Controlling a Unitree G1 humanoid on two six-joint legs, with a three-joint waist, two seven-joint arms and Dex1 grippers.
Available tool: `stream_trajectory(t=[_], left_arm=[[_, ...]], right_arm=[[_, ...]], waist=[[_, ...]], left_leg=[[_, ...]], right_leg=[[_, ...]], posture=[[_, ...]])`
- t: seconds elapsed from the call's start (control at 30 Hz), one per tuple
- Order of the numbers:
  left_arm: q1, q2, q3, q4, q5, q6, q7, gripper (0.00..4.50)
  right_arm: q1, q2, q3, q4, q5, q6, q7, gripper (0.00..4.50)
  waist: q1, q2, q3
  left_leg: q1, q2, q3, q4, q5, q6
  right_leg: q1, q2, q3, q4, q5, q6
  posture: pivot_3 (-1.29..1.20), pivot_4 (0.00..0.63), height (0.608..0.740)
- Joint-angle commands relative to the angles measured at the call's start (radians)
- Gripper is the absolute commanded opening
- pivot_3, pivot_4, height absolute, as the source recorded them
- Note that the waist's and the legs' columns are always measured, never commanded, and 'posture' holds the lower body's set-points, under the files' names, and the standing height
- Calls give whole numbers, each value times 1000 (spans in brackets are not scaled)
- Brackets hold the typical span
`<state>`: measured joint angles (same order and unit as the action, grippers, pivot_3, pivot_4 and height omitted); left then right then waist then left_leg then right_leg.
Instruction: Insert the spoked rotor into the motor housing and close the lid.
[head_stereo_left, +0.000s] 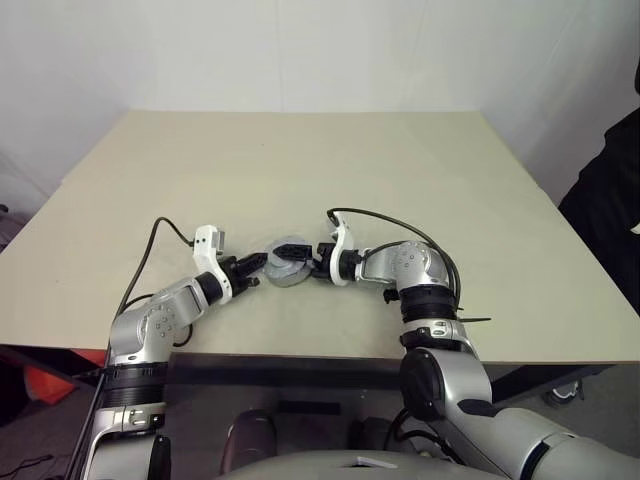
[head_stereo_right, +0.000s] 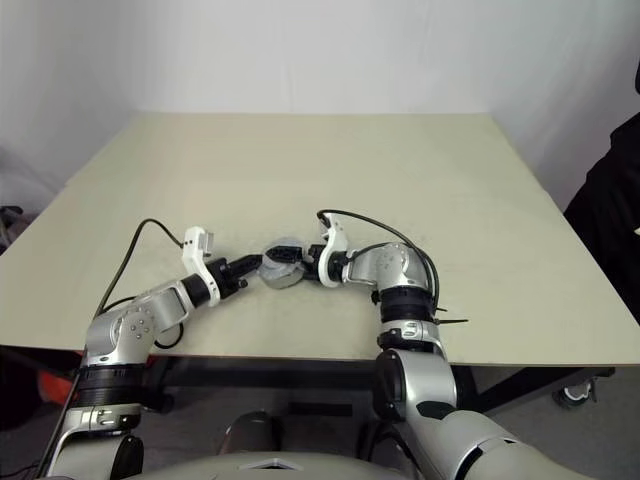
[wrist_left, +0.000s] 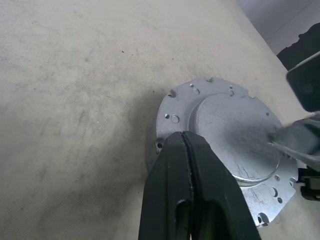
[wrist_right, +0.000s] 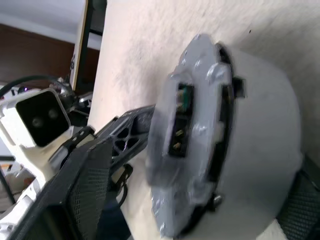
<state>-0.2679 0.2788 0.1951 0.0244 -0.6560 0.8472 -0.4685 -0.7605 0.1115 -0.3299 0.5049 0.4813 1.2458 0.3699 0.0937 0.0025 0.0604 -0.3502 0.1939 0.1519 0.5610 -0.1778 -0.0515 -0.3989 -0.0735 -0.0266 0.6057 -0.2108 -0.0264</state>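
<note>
The motor housing (head_stereo_left: 287, 276), a round grey metal cup, stands on the table near its front edge, midway between my two grippers. The lid (wrist_left: 225, 125), a grey disc with small holes around its flange, lies on top of the housing; I cannot tell whether it sits flush. The spoked rotor is hidden. My left gripper (head_stereo_left: 258, 266) is shut with nothing in it, its tips (wrist_left: 185, 137) against the lid's rim on the left side. From the right, my right gripper (head_stereo_left: 306, 262) reaches in with its fingers (wrist_right: 90, 185) spread one over the lid and the other low by the housing's side.
The beige table (head_stereo_left: 300, 160) stretches away behind the housing, with its front edge close under my arms. Black cables loop over both wrists. A dark shape (head_stereo_left: 612, 200) stands past the table's right edge.
</note>
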Motion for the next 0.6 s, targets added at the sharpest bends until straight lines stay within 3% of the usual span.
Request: stream_trajectory(t=[0.03, 0.13, 0.37, 0.6], left_arm=[[2, 9, 1, 2, 9, 4, 5, 0], [4, 9, 3, 5, 10, 2, 5, 0], [-23, -6, 63, 33, -22, -7, 18, 0], [-57, -66, 209, 46, -156, 0, 60, 0]], right_arm=[[-34, 0, -3, 17, 18, -39, -17, 3201], [-44, -15, -3, 25, 27, -39, -25, 2345], [-67, -42, -39, 53, 55, -54, -56, 2241], [-140, -47, -198, 112, 143, -78, -167, 2241]], waist=[[0, 0, 0], [0, 0, 0], [2, 0, 0], [4, -1, 1]], left_leg=[[0, 0, 0, 0, 0, 0], [1, 0, 0, 0, 0, 0], [0, -1, 0, 1, 0, -1], [-3, -1, -1, 1, 1, -1]], right_leg=[[0, 0, 0, 0, 0, 0], [0, 0, 0, 0, 0, 0], [1, 0, 0, 1, 0, 0], [-1, 0, 0, 1, 2, -3]], posture=[[0, 0, 740], [0, 0, 740], [0, 0, 740], [0, 0, 740]])
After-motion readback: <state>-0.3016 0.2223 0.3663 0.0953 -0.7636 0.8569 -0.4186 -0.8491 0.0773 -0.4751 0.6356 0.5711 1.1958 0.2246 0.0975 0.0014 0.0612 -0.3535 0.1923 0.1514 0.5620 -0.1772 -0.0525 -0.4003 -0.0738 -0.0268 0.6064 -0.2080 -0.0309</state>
